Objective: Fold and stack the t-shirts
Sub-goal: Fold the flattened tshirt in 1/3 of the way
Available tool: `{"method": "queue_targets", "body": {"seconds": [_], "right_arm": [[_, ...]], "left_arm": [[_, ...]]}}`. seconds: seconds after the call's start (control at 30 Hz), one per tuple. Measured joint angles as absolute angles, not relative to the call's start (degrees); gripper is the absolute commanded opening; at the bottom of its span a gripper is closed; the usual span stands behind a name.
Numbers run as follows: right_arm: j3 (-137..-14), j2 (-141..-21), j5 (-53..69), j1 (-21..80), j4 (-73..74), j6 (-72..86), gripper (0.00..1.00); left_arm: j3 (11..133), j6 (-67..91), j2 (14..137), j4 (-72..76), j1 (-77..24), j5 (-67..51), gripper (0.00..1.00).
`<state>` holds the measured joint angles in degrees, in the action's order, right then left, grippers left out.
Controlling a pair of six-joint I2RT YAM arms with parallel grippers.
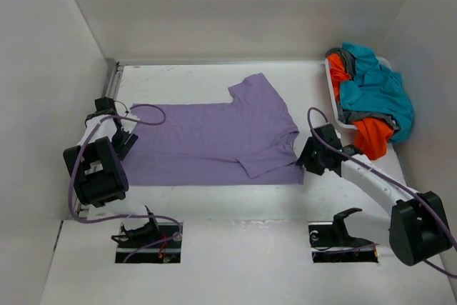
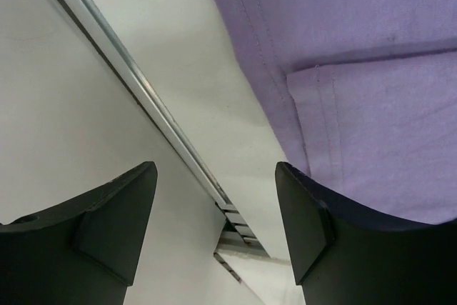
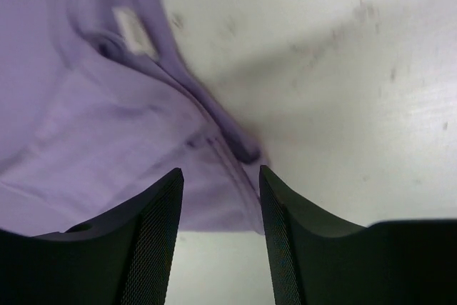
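The lavender t-shirt lies flat across the middle of the table, with one sleeved side folded in over its body. Above its left edge my left gripper stands open; in the left wrist view nothing is between the fingers, and the lavender hem sits at upper right. My right gripper is at the shirt's near right corner, open, over the lavender collar edge and holding nothing. A teal t-shirt, an orange one and a grey one are heaped in the basket.
The white mesh basket stands at the back right against the wall. A metal rail runs along the table's left edge, also seen as the rail under my left fingers. White walls enclose the table on three sides.
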<state>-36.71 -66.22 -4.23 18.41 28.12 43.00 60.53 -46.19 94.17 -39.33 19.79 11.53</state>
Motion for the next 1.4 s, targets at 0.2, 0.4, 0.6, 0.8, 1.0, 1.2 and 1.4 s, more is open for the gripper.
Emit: {"method": "queue_targets", "body": {"seconds": [0.2,0.4,0.6,0.8,1.0,1.2,1.4], "right_arm": [[-31.9,-67.7,-4.3,21.9,30.8,47.3,0.49],[-34.3,-70.7,-4.3,22.3,31.7,46.6,0.47],[-54.5,-78.2,-5.7,21.8,37.5,38.2,0.52],[-89.8,-102.3,-7.6,19.5,36.9,28.2,0.56],[-74.9,-96.7,-8.1,19.6,39.4,28.3,0.58],[-50.3,-76.8,-7.0,23.9,40.9,37.1,0.59],[-37.8,-68.7,-5.7,26.0,39.2,45.7,0.60]], "left_arm": [[60.6,-45.8,94.8,-39.2,18.8,11.1,0.68],[61.3,-44.8,95.9,-39.6,18.4,11.0,0.68],[72.2,-41.3,98.0,-39.1,18.3,9.1,0.70],[89.4,-35.4,108.4,-36.1,16.3,8.3,0.68],[78.5,-40.0,103.3,-41.0,16.1,6.5,0.68],[56.5,-53.5,86.5,-47.7,21.9,7.9,0.67],[52.9,-59.8,82.2,-47.9,21.1,8.5,0.68]]}}
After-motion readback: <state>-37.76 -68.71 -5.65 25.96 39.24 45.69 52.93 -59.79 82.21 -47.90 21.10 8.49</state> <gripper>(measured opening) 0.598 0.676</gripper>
